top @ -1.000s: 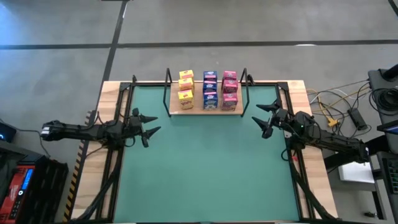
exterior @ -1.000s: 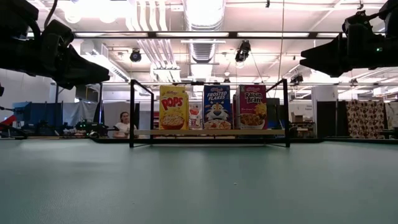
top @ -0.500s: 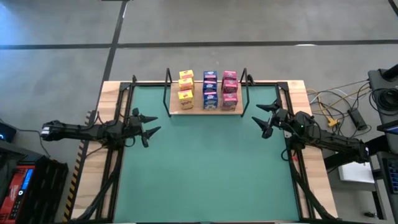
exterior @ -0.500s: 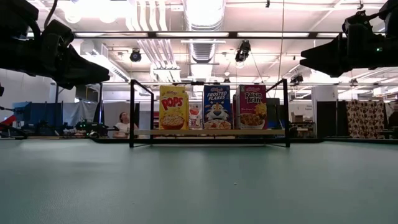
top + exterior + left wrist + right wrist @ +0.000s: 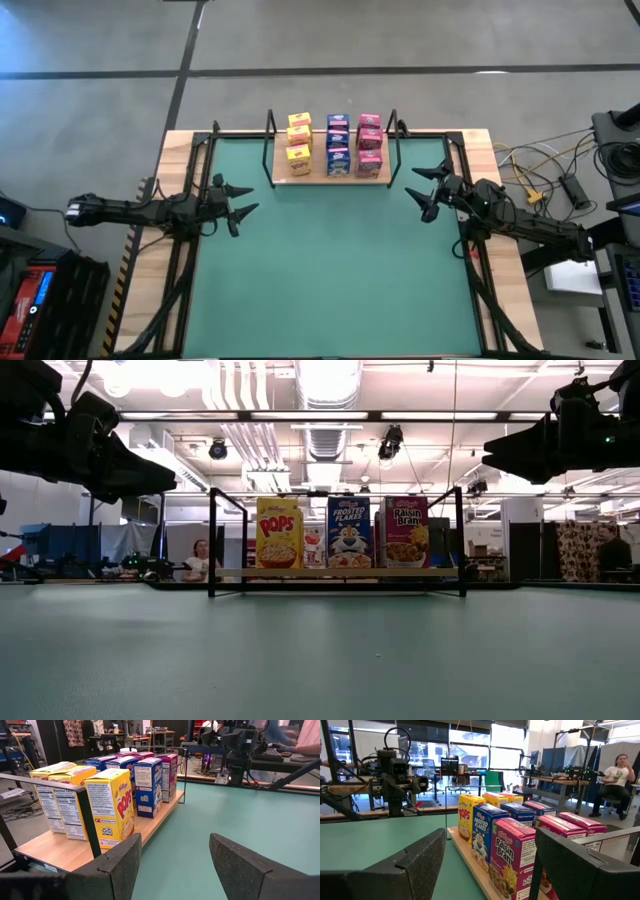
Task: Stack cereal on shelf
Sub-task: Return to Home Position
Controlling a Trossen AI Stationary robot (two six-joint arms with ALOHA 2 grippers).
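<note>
Nine small cereal boxes stand upright on the light-wood shelf (image 5: 331, 172) at the table's far edge, in three rows: yellow (image 5: 298, 137), blue (image 5: 338, 143) and pink (image 5: 369, 143). The low view shows the front boxes, yellow (image 5: 278, 533), blue (image 5: 349, 533) and pink (image 5: 406, 532), between the shelf's black uprights. My left gripper (image 5: 243, 206) hovers open over the table's left side, apart from the shelf. My right gripper (image 5: 424, 192) hovers open at the right side, just off the shelf's right end. Both hold nothing.
The green mat (image 5: 330, 270) lies bare between the arms and toward the near edge. Cables and gear (image 5: 560, 180) sit off the table's right side. A person sits in the room beyond, seen (image 5: 612, 775) in the right wrist view and, past the shelf's left end, in the low view.
</note>
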